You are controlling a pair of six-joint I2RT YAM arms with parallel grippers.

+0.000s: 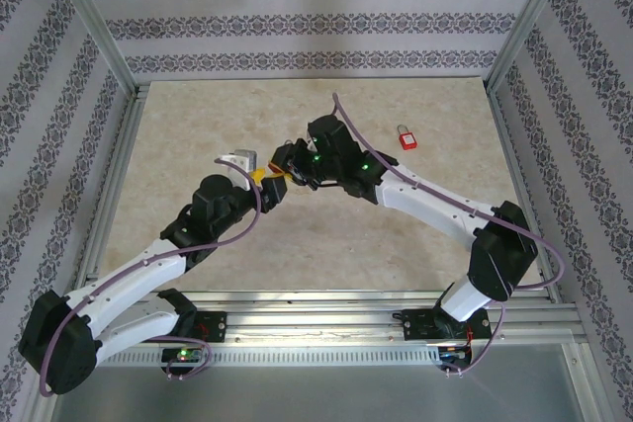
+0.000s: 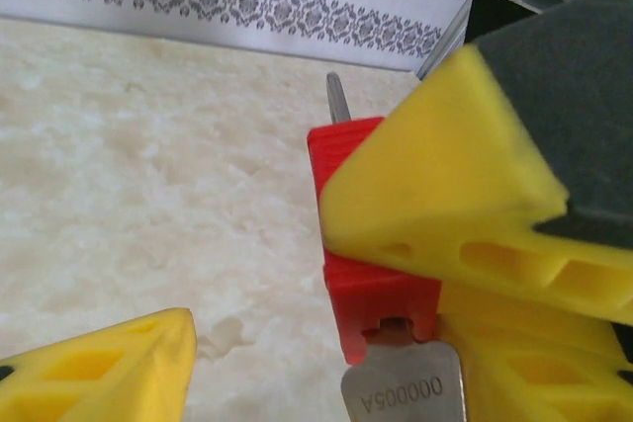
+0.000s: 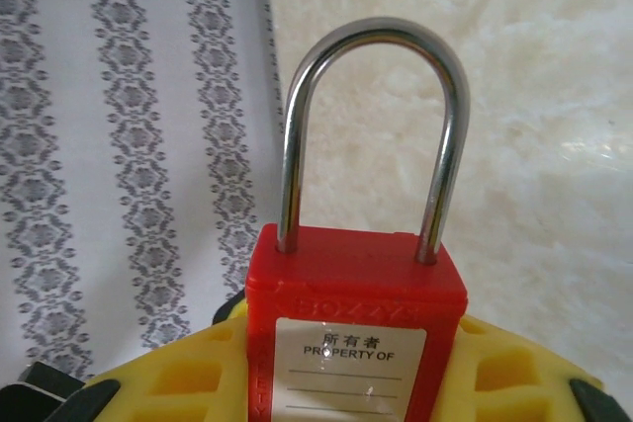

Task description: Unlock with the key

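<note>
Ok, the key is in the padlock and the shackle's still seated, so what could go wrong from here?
1. The left gripper stands open around the key, one finger far off it; closing may knock it askew.
2. Turning may twist the padlock in the right gripper, which clamps only its lower body, leaving the shackle seated.

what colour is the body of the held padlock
Red; the padlock body shows best in right wrist view.

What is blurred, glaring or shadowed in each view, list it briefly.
Top view: even light, soft shadows under the arms, the spare padlock small but clear. Left wrist view: the yellow pads near the lens are soft, the key stamp readable. Right wrist view: padlock sharp, glare along its shackle.
</note>
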